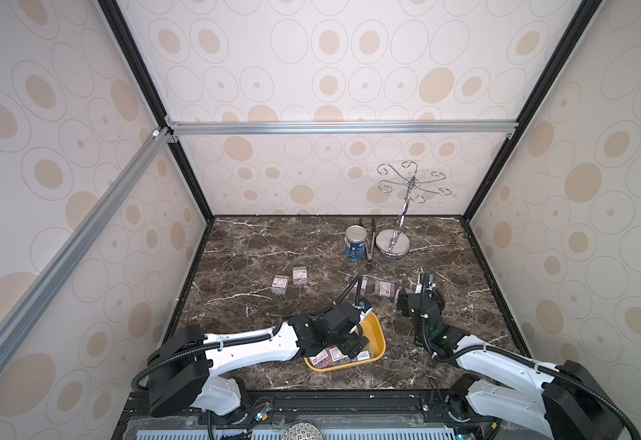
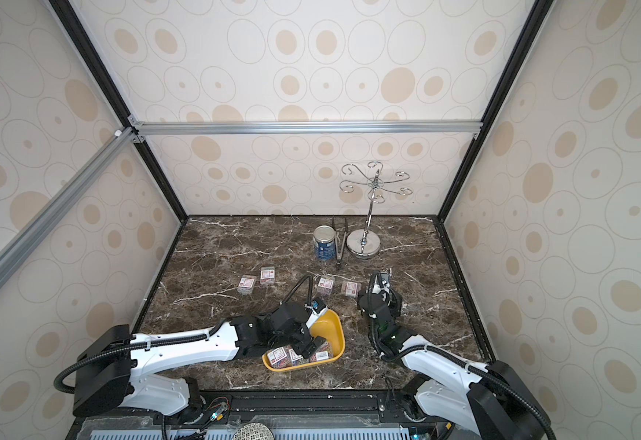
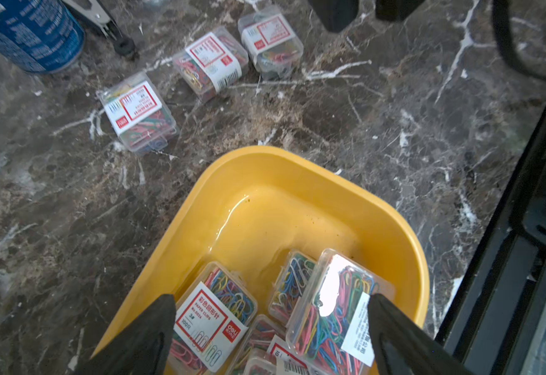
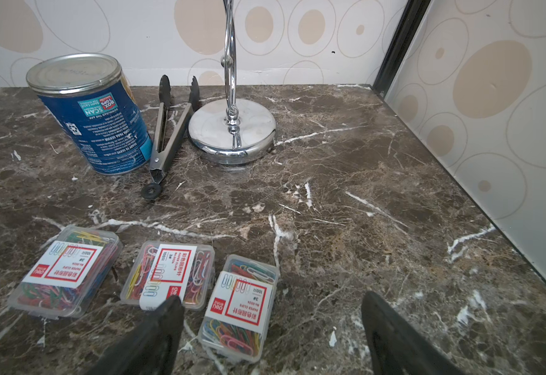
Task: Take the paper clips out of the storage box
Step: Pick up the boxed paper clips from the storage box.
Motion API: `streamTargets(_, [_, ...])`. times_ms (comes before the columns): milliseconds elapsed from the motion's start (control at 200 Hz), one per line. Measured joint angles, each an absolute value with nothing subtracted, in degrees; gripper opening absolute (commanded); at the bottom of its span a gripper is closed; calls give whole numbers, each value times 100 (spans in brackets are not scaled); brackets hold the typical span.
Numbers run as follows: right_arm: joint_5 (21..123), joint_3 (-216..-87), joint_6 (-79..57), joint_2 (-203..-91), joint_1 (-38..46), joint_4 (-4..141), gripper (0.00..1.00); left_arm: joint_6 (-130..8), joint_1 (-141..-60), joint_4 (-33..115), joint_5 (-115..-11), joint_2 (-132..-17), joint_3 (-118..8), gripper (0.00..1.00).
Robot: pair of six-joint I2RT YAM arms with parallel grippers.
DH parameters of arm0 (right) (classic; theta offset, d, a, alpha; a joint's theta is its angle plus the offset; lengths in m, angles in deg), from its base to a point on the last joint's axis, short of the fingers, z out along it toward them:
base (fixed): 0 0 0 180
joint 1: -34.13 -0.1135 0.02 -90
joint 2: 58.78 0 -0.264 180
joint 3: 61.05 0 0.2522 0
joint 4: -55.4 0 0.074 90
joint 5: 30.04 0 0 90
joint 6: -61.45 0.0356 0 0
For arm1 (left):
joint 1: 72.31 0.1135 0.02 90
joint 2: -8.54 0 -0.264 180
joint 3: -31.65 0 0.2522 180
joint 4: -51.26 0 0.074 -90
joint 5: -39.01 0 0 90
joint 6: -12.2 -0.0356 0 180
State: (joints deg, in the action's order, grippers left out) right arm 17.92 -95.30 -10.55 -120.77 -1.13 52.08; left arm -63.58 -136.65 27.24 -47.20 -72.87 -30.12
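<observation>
Fingers of left gripper wide, straddling clear plastic cases of multicoloured paper clips at near end of shallow yellow plastic storage box; box's long axis runs away from fingers. Right gripper wide above dark marble surface, one case lengthwise between.

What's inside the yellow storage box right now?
Several clear cases of paper clips lie piled at one end of the storage box; the other end is bare. The open left gripper straddles the pile. Stacking and its fingers hide the lower cases, so no exact count.
</observation>
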Motion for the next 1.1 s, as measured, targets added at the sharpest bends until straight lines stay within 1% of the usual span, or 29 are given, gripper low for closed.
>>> streamTargets(130, [1790, -9550, -1048, -12086, -113, 5208, 87, -6345, -13665, 2580, -4831, -7673, -3141, 92])
streamTargets(240, [1790, -9550, -1037, -12086, -113, 5210, 87, -6177, -13669, 2413, -4807, -8017, -3427, 91])
streamTargets(395, [1790, -9550, -1035, -12086, -113, 5210, 87, -5289, -13792, 2140, -4250, -8248, -3950, 89])
streamTargets(545, [1788, -9550, -1035, -12099, -113, 5208, 87, -4494, -13938, 2013, -3607, -8126, -4055, 88])
streamTargets(595, [1783, -9554, -1035, -12125, -113, 5208, 87, -4218, -13960, 1891, -3395, -8073, -4061, 85])
streamTargets(680, [1779, -9582, -1035, -12171, -113, 5223, 87, -3683, -13962, 1683, -3052, -7925, -4081, 87])
streamTargets(785, [1775, -9602, -1033, -12169, -113, 5249, 87, -3058, -13956, 1373, -2574, -7660, -4199, 100])
streamTargets(870, [1777, -9602, -1033, -12132, -113, 5262, 87, -2526, -13956, 1255, -2145, -7332, -4160, 100])
streamTargets(895, [1777, -9602, -1033, -12112, -113, 5264, 87, -2398, -13947, 1275, -2075, -7219, -4083, 97])
streamTargets(925, [1777, -9602, -1033, -12084, -113, 5267, 87, -2227, -13923, 1323, -2053, -7046, -3939, 92])
streamTargets(955, [1777, -9602, -1033, -12062, -113, 5267, 87, -2067, -13912, 1347, -2056, -6884, -3779, 85])
streamTargets(960, [1777, -9602, -1033, -12056, -113, 5267, 87, -2059, -13910, 1349, -2058, -6865, -3762, 82])
streamTargets(985, [1777, -9602, -1033, -12040, -113, 5267, 87, -1923, -13894, 1347, -2075, -6753, -3642, 78])
streamTargets(990, [1777, -9602, -1033, -12036, -113, 5267, 87, -1888, -13890, 1340, -2086, -6720, -3611, 75])
streamTargets(1016, [1777, -9602, -1031, -12027, -113, 5267, 87, -1783, -13883, 1297, -2104, -6640, -3534, 71])
streamTargets(1046, [1777, -9602, -1029, -12021, -113, 5267, 87, -1635, -13883, 1207, -2152, -6587, -3506, 69])
streamTargets(1096, [1777, -9602, -1024, -12021, -113, 5267, 87, -1375, -13894, 1135, -2215, -6576, -3534, 69])
